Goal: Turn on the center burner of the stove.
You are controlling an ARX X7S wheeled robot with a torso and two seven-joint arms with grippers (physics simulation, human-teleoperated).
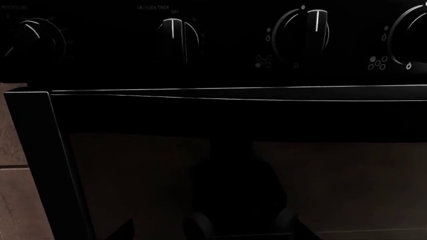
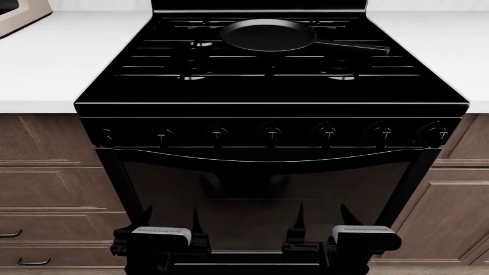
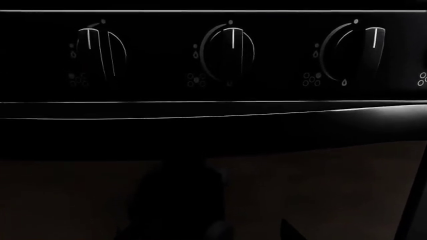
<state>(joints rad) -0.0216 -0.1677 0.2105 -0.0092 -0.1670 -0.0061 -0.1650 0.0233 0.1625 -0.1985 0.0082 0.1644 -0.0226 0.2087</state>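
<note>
Fingers (image 2: 194, 224) of left gripper (image 2: 169, 226) and right gripper (image 2: 319, 223) spread apart, gripping nothing | low before stove (image 2: 271, 91) oven door (image 2: 267, 195), well below knob row (image 2: 269, 132) | pan (image 2: 267, 34) on stove's rear grate | cabinets (image 2: 46, 172) flanking stove

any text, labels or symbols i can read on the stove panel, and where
"OFF": faint, above the second knob in the left wrist view.
Print above it and above the first knob: too small and dim to read.
Burner-dot and flame symbols beside the knobs: signs, not words.
No brand or numbers legible on the stove.
</note>
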